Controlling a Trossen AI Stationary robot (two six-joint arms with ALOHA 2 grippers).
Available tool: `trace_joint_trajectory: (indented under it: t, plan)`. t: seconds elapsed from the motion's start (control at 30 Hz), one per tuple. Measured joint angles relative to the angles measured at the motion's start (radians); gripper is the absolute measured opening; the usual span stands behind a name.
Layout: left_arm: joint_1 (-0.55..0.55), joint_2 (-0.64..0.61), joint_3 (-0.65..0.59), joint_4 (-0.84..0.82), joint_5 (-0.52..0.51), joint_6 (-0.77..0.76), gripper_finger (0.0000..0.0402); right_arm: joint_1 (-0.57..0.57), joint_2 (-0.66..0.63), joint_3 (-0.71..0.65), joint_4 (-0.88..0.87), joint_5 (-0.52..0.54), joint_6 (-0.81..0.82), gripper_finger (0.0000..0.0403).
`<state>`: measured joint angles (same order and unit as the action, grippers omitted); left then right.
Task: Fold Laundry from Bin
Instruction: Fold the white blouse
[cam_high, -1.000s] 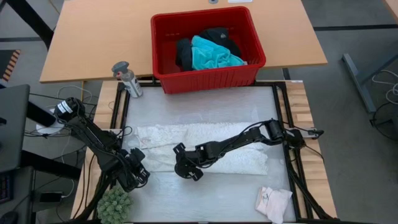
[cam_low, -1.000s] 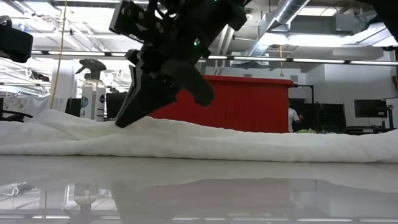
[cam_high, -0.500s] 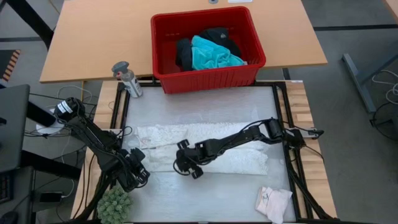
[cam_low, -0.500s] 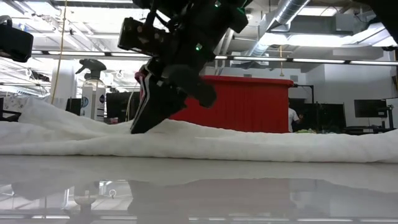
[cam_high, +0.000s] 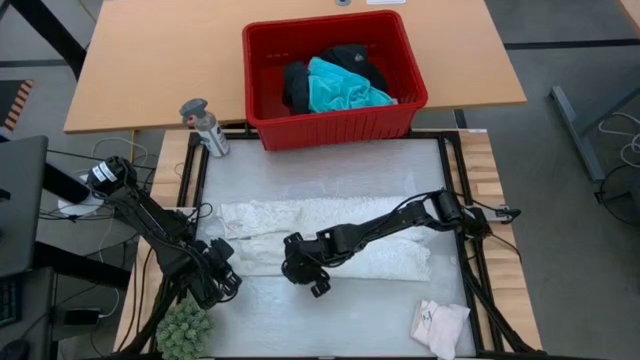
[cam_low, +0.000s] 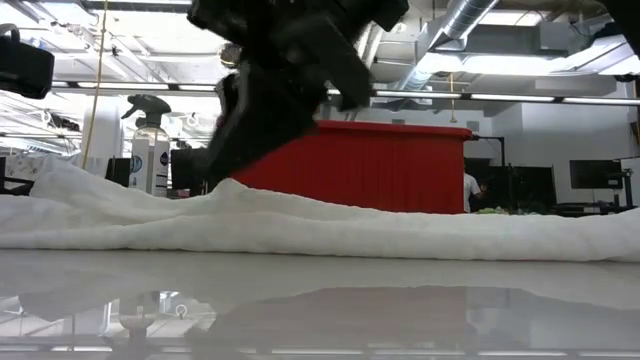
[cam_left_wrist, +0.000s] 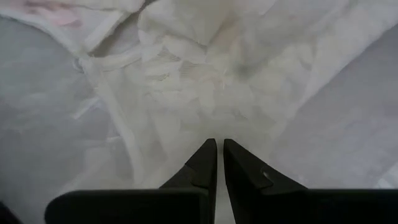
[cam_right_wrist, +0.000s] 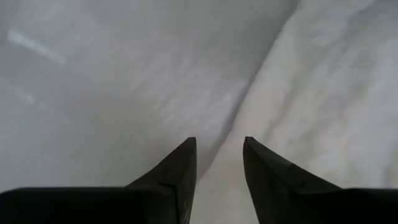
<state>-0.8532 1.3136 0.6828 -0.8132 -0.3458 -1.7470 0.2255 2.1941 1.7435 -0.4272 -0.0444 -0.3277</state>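
The white lacy top (cam_high: 330, 235) lies spread across the table's middle and shows as a long low ridge in the low view (cam_low: 400, 225). My right gripper (cam_high: 305, 275) is open over the top's near edge, which runs between its fingers in the right wrist view (cam_right_wrist: 217, 146). My left gripper (cam_high: 222, 275) is shut at the top's near left corner, with lace right ahead of it (cam_left_wrist: 217, 144). The turquoise shirt (cam_high: 345, 90) and black clothing (cam_high: 295, 85) lie in the red bin (cam_high: 262, 130). The small pale piece (cam_high: 440, 325) lies at the near right. My left gripper points its shut fingers (cam_left_wrist: 205, 155) at the lace of the top's near left corner (cam_left_wrist: 186, 93). I cannot tell whether they touch it. My right gripper's open fingers (cam_right_wrist: 180, 162) stand on either side of the top's near edge (cam_right_wrist: 249, 112). I cannot tell whether they touch it.
The bin stands on the wooden table beyond the far edge. A spray bottle (cam_high: 205, 125) stands at the far left corner, also in the low view (cam_low: 150, 150). A green spiky object (cam_high: 185, 325) sits at the near left corner. Bare table lies along the near edge.
My right gripper has shifted a little along the top's near edge and tipped, and is blurred with motion now. The cloth beside it has humped up, and the top's left part has risen a little.
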Motion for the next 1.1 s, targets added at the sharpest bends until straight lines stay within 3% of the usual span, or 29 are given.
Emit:
trace_joint_trajectory:
  t: [0.33, 0.5, 0.6, 0.87, 1.0, 1.1]
  plan:
    - [0.003, -0.068, 0.044, 0.002, -0.151, -0.024, 0.0016, -0.081, -0.005, 0.000, 0.077, -0.001, 0.094, 0.0071]
    - [-0.017, -0.091, 0.044, -0.044, -0.331, -0.182, 0.0016, -0.091, 0.004, -0.001, 0.067, -0.010, 0.092, 0.0045]
    - [-0.031, -0.104, 0.044, -0.091, -0.292, -0.286, 0.0023, -0.091, 0.002, 0.000, 0.077, -0.010, 0.091, 0.0050]
    - [-0.070, -0.153, 0.041, -0.088, -0.329, -0.394, 0.0117, -0.091, 0.002, 0.000, 0.072, -0.010, 0.083, 0.0086]
    - [-0.069, -0.151, -0.025, 0.034, -0.317, -0.499, 0.0172, -0.097, 0.002, 0.000, 0.070, -0.010, 0.080, 0.0099]
    - [-0.055, -0.151, -0.090, 0.158, -0.362, -0.528, 0.0194, -0.098, 0.002, 0.000, 0.065, -0.010, 0.079, 0.0102]
